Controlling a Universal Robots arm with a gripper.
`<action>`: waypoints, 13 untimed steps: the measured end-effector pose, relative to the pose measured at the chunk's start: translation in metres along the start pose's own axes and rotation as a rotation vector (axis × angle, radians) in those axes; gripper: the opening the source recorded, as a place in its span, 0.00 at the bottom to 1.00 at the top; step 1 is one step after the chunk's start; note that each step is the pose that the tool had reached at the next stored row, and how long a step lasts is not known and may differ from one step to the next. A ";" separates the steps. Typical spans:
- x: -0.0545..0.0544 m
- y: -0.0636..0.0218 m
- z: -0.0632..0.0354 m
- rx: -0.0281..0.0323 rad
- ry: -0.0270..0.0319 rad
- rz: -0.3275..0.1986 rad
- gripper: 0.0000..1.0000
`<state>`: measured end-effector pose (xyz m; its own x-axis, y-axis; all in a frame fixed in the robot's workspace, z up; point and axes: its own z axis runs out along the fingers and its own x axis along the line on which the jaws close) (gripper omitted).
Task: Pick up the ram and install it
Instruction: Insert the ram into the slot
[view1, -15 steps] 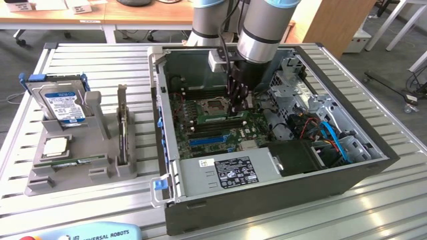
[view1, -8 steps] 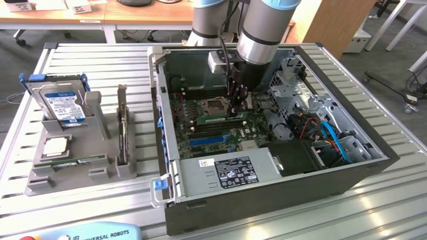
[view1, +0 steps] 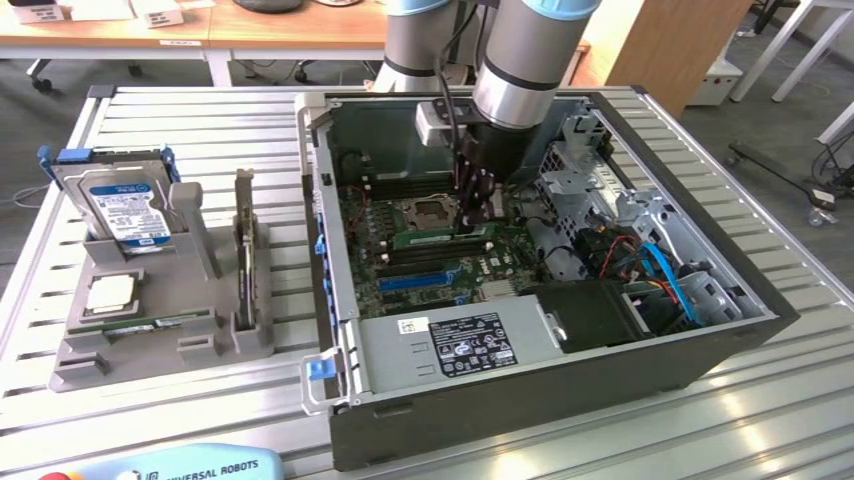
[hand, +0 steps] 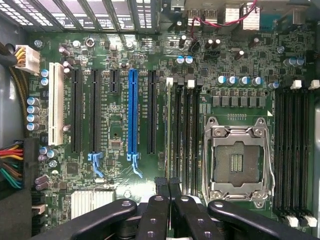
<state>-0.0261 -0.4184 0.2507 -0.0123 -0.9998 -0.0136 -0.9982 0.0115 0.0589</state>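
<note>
- Nearest to the exterior camera I see a pendant (view1: 174, 465) lying on the table (view1: 747, 420).
- Behind it stands the open case (view1: 534, 400), with the power supply (view1: 447, 345) along its near wall.
- At the exterior view's left, well apart from the case, a grey holder (view1: 80, 370) carries a processor (view1: 111, 290) and, further back, an upright hard drive (view1: 127, 205).
- Past the power supply I see the board (view1: 400, 265). Its blue slot (hand: 132, 115) lies between black slots.
- The gripper (view1: 475, 228) reaches straight down into the case, at the slot bank just beside the CPU socket (view1: 430, 212).
- In the wrist view, the fingers (hand: 161, 187) are drawn together, with only a thin gap between the tips.
- The ram (view1: 427, 240) stands on edge under the gripper, running along the slot bank, and the fingers are clamped on its upper edge.
- I cannot tell which slot of the bank it is over, nor whether it is fully seated.
- Behind the gripper the arm (view1: 534, 50) rises out of the case, and desks (view1: 267, 35) stand beyond the table.
</note>
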 end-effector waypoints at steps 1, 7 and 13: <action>0.000 0.0000 0.0001 0.0000 -0.0004 0.006 0.11; 0.000 0.0000 0.0002 0.0002 -0.0009 0.010 0.11; 0.000 0.0000 0.0033 0.0002 -0.0009 0.011 0.11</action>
<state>-0.0263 -0.4184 0.2474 -0.0231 -0.9996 -0.0139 -0.9980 0.0222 0.0588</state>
